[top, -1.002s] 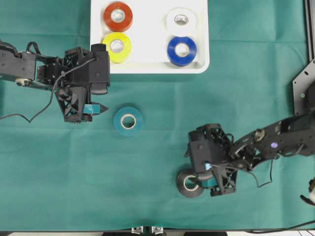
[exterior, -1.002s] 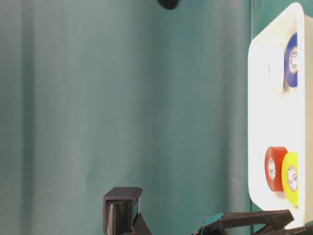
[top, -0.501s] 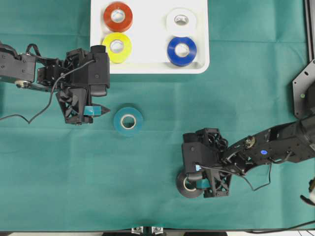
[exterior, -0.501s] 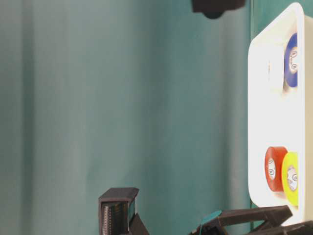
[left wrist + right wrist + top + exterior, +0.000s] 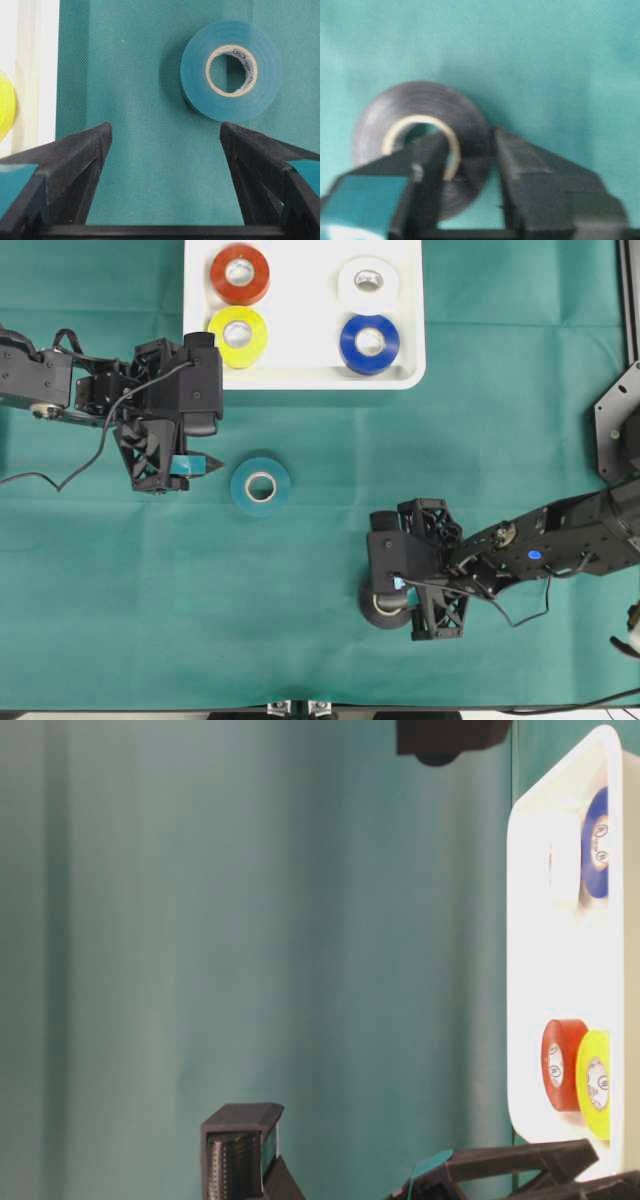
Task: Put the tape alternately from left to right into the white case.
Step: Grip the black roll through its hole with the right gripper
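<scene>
With red, yellow, white and blue rolls in the white case at twelve o'clock, our right gripper pinches the black roll's wall at five o'clock, while our left gripper gapes wide near the teal roll.

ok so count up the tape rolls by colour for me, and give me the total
red-orange roll: 1
yellow roll: 1
white roll: 1
blue roll: 1
teal-green roll: 1
black roll: 1
Total: 6
</scene>
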Controlling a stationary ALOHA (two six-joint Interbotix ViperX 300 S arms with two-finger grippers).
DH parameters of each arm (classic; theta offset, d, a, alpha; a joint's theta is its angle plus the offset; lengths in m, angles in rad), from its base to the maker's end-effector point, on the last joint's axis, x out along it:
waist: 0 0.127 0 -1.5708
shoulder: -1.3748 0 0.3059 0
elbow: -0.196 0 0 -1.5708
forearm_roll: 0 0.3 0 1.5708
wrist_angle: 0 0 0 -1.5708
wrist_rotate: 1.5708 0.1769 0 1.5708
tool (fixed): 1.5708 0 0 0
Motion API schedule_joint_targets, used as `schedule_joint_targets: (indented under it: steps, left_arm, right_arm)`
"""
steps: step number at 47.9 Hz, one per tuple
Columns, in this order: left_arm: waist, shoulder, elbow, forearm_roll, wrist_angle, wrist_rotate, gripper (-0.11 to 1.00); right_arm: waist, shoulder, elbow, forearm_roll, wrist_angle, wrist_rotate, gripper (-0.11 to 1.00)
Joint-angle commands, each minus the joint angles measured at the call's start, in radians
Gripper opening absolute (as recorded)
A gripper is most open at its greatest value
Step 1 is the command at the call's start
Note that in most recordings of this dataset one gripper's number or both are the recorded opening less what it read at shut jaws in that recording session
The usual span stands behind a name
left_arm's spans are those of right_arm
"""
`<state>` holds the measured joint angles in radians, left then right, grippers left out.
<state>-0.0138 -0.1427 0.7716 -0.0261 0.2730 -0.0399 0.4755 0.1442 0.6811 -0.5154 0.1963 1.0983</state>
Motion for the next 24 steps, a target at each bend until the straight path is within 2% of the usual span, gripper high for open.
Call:
schedule_joint_targets:
  steps: [1,15,24]
  left_arm:
    - [-0.003,-0.008,-0.014,0.000,-0.006,0.002,0.42]
    - [-0.003,-0.008,-0.011,0.000,-0.006,0.002,0.42]
    - [-0.003,-0.008,-0.011,0.000,-0.006,0.002,0.42]
  right_arm:
    - [-0.002,-0.037,-0.009,-0.003,-0.002,-0.002,0.26]
    - [-0.002,-0.069,-0.006,-0.003,0.002,-0.003,0.26]
    - [-0.002,-0.141,-0.006,-0.012,0.012,-0.009,0.26]
